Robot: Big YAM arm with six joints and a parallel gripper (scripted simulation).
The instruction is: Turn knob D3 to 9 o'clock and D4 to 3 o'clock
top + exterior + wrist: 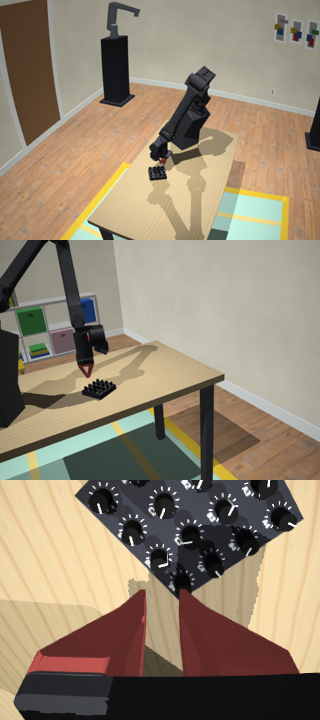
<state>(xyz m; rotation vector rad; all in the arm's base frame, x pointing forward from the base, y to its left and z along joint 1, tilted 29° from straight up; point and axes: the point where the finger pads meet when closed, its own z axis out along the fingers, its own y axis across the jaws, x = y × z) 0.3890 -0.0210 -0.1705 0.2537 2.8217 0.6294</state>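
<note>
The black knob box (157,178) (108,392) (131,509) stands upright on the table. My gripper (162,163) (88,376) (162,599) is open with a narrow gap, nothing between its red fingers, a little above the box and just off its D4 corner. In the wrist view the box lies turned, its front edge facing lower left. Knob D3 (159,558) has its white line toward the lower right of the view; its exact mark is hard to tell. Knob D4 (182,581) is at the lowest corner, near the right fingertip; its line cannot be made out.
Knob D2 (131,532) and knob D1 (101,500) continue the front row toward upper left. Knob C4 (213,563) and knob C3 (190,535) stand close behind D4 and D3. The wooden table (139,206) (170,364) carries the arm's base; my arm's shadow crosses it.
</note>
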